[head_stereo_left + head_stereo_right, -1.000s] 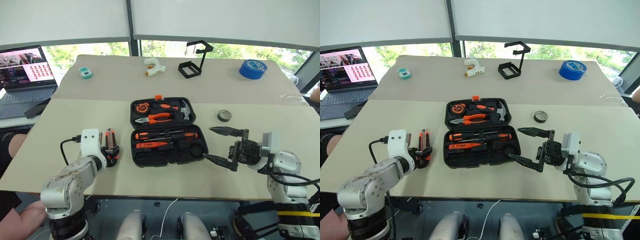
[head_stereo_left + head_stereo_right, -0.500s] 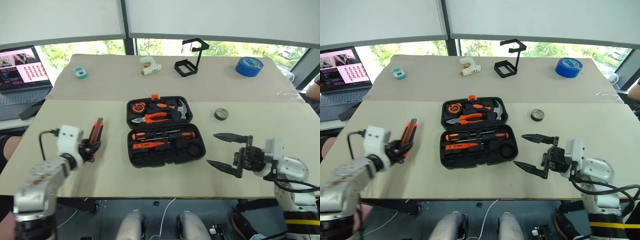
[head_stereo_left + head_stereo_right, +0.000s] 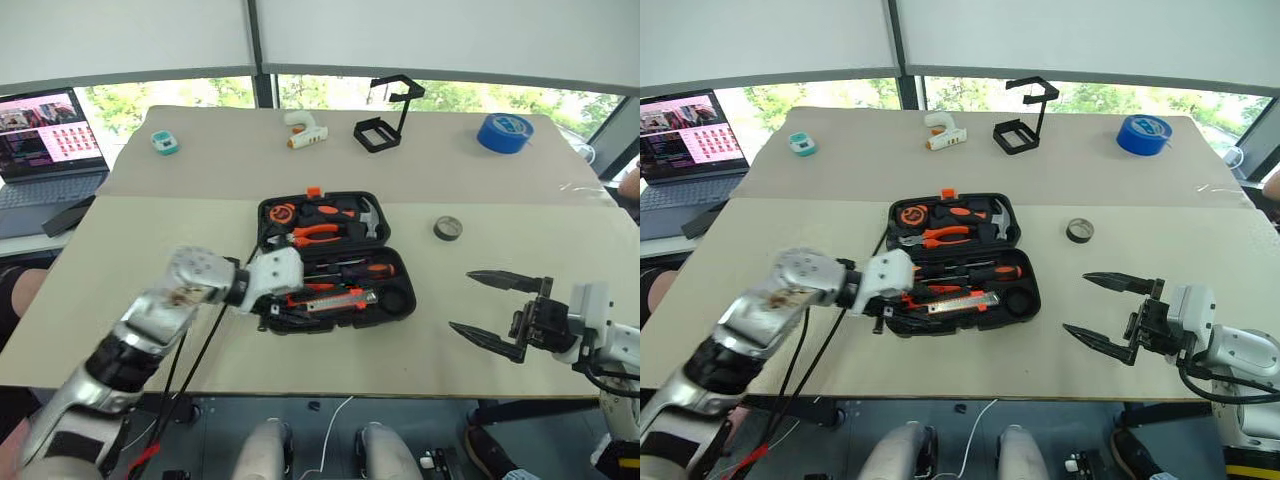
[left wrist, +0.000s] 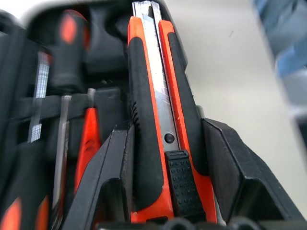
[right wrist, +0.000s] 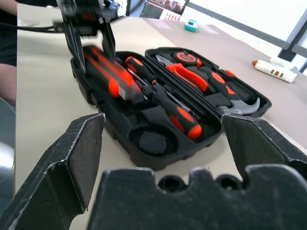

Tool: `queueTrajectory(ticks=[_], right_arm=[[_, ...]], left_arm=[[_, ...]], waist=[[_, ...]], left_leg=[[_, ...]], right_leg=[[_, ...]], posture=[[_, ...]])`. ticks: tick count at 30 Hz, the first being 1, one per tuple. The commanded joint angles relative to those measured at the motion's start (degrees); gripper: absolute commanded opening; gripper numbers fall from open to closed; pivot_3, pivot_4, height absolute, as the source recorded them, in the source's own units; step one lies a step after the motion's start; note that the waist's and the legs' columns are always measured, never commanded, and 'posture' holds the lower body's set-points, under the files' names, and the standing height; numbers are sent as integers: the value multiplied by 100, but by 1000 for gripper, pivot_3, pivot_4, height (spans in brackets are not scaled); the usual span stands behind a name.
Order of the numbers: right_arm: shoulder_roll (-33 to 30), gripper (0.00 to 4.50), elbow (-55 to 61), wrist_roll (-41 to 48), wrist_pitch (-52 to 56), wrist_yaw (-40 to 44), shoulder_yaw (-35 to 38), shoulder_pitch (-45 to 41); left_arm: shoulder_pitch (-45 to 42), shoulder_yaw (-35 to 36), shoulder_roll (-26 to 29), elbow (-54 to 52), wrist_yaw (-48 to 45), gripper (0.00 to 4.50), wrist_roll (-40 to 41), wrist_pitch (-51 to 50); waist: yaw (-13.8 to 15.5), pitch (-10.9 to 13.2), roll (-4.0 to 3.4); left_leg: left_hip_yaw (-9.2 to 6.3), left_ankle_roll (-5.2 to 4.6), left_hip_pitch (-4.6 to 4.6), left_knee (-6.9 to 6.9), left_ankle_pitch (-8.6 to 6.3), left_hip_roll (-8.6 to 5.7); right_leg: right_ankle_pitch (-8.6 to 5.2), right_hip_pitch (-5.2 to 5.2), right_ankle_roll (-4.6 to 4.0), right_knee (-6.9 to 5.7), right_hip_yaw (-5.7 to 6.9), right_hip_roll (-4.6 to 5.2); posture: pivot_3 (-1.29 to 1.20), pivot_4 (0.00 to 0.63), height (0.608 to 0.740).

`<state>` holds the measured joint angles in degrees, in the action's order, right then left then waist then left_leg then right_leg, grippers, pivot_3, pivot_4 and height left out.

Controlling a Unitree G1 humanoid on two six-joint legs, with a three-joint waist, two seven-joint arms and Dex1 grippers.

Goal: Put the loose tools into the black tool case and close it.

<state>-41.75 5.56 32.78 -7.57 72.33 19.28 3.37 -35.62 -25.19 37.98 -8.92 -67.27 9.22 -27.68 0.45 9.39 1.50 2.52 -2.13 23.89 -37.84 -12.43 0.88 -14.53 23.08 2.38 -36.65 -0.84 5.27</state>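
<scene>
Beige counter (image 3: 150, 230) ahead: the black tool case (image 3: 335, 262) lies open at its middle. My left hand (image 3: 285, 290) grips the utility knife (image 4: 160, 120) over the case's near half, my right hand (image 3: 495, 310) hovers spread wide, empty, right of it; small dark tape roll (image 3: 448, 229) sits beyond.

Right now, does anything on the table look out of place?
Yes: the small dark tape roll lies loose on the table right of the open black plastic tool case, whose round slot is empty. The left gripper holds the orange-and-black utility knife over the case.
</scene>
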Motion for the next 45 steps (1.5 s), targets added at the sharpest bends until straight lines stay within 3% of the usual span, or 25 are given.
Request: queueTrajectory(ticks=[1, 10, 27, 29, 34, 39, 42, 45], right_arm=[[-79, 4500, 368, 103, 40, -149, 242, 80], [-73, 4500, 597, 133, 202, -371, 240, 168], [-44, 4500, 612, 141, 494, -373, 3, -77], [-25, 4500, 628, 138, 509, -386, -22, -71], [18, 4500, 644, 127, 520, -412, -69, -54], [63, 4500, 602, 98, 499, -427, -119, -72], [109, 4500, 580, 76, 476, -460, -169, -94], [158, 4500, 586, 62, 468, -499, -229, -105]], left_arm=[[-126, -173, 122, -25, -92, 1670, -313, -10], [-118, -234, 257, 0, -165, 1670, -604, -155], [-144, -328, -105, 82, -223, 1670, -495, -527], [-117, -197, -203, 195, -109, 2666, -459, -338], [-50, 541, -565, 451, -4, 4368, 26, 321], [13, 1505, -435, 614, -477, 4368, 921, 632], [201, 1513, -282, 730, -616, 3588, 825, 987], [409, 1384, -311, 869, -556, 2392, 562, 1524]], waist=[[-7, -1, -5], [9, -1, -4], [26, -1, -4], [30, -1, -4], [31, -1, -4], [-21, -1, -4], [-32, -2, -6], [-22, -2, -5]], left_leg=[[1, 0, -2, 0, 0, 1], [5, 1, -10, -4, 1, 0], [5, 1, -8, -7, 1, -3], [4, 1, -8, -7, 1, -3], [3, 1, -7, -12, 1, -2], [2, 1, -6, -15, 1, 3], [2, 1, -10, -15, 1, 3], [2, 1, -10, -15, 1, 2]], right_leg=[[0, 1, 0, -2, -2, -1], [-1, -2, 2, -8, -7, 0], [-1, -4, 3, -9, -7, 2], [-1, -5, 3, -9, -6, 2], [-1, -5, 3, -10, -5, 5], [0, 0, 2, -18, -5, 1], [0, -1, 2, -21, -5, -1], [0, -4, 2, -19, -6, 5]], posture=[[0, 150, 740], [0, 150, 740], [0, 150, 740], [0, 150, 740], [0, 150, 740], [0, 150, 740], [0, 150, 740], [0, 150, 740]])
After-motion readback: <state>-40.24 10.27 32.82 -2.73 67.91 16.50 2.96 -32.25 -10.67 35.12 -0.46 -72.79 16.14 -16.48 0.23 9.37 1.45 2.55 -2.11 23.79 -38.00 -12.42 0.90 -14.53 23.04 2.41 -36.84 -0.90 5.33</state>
